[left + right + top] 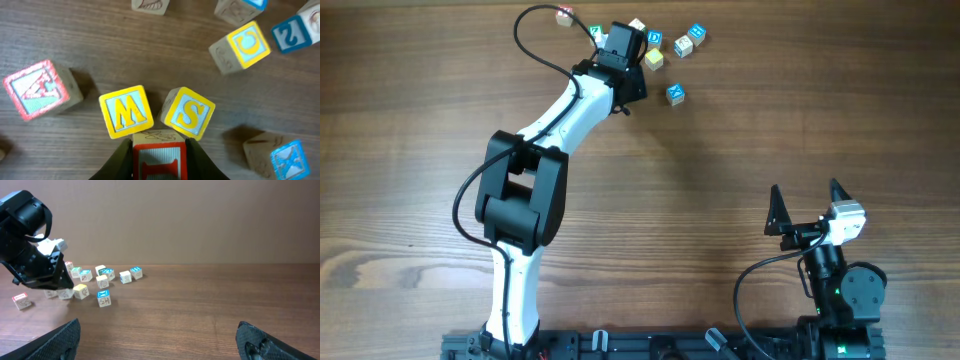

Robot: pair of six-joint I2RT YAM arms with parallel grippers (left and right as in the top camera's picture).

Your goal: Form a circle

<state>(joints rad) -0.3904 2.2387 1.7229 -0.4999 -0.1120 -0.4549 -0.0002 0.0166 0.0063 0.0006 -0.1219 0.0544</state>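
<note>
Red-lettered cube (159,164) clamped in left tool (159,148); right tool (806,190) agape.

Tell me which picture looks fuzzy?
Left wrist view: the yellow W block looks sharp, but the red block at the left is a bit smeary, with a soft shadow beside it. Overhead view: even light, no glare; the lone blue block looks tiny. Right wrist view: the right claw shows as dark blobs in the bottom corners; the far blocks are too small to read.
</note>
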